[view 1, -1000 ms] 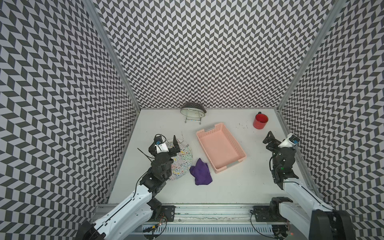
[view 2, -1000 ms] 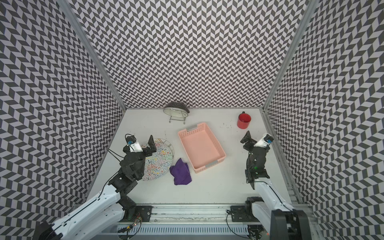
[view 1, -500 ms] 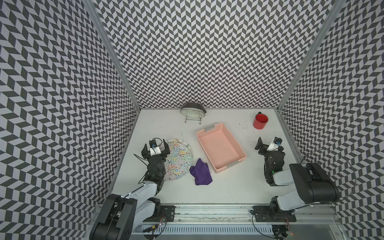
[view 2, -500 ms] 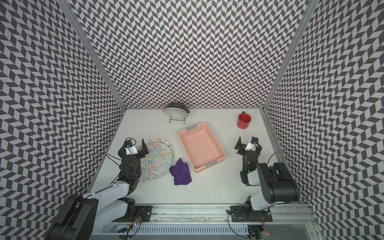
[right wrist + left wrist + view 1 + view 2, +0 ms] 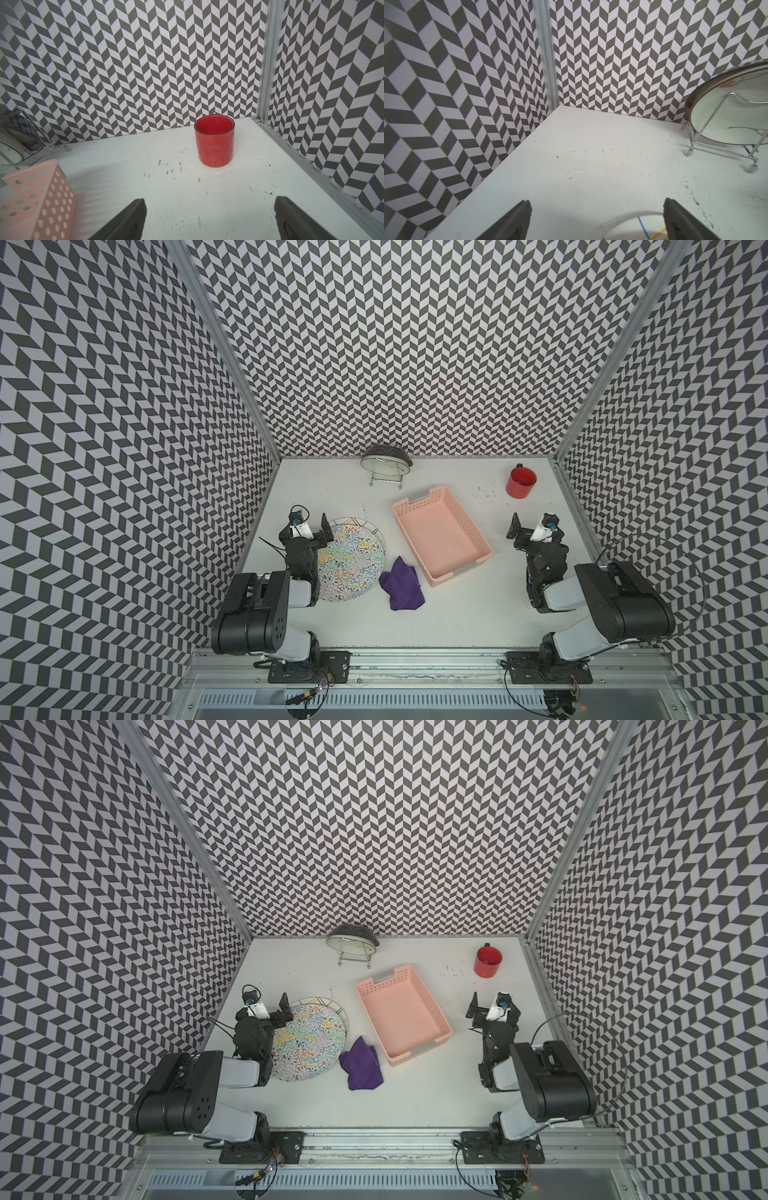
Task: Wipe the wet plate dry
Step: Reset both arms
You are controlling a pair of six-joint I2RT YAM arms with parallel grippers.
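A round plate [image 5: 353, 562] [image 5: 309, 1040] with a multicoloured squiggle pattern lies flat on the white table at the left. A crumpled purple cloth [image 5: 402, 584] [image 5: 361, 1064] lies just right of it, touching nothing else. My left gripper [image 5: 309, 526] [image 5: 268, 1006] hovers open at the plate's far left edge. In the left wrist view, the plate's rim [image 5: 633, 223] shows between the spread fingers of the left gripper [image 5: 597, 204]. My right gripper [image 5: 532, 526] [image 5: 490, 1006] [image 5: 209, 202] stands open and empty over bare table at the right.
A pink perforated basket [image 5: 482, 560] [image 5: 440, 1038] [image 5: 37, 199] sits mid-table. A red mug [image 5: 520, 482] [image 5: 488, 962] [image 5: 215, 141] stands at the back right. Another plate [image 5: 385, 460] [image 5: 351, 940] [image 5: 733, 108] leans in a wire rack at the back wall. Patterned walls close three sides.
Both arms have folded up, their elbows now raised over the front rail. The left gripper drew left toward the plate's edge; the right gripper shifted slightly inward. Both stayed open.
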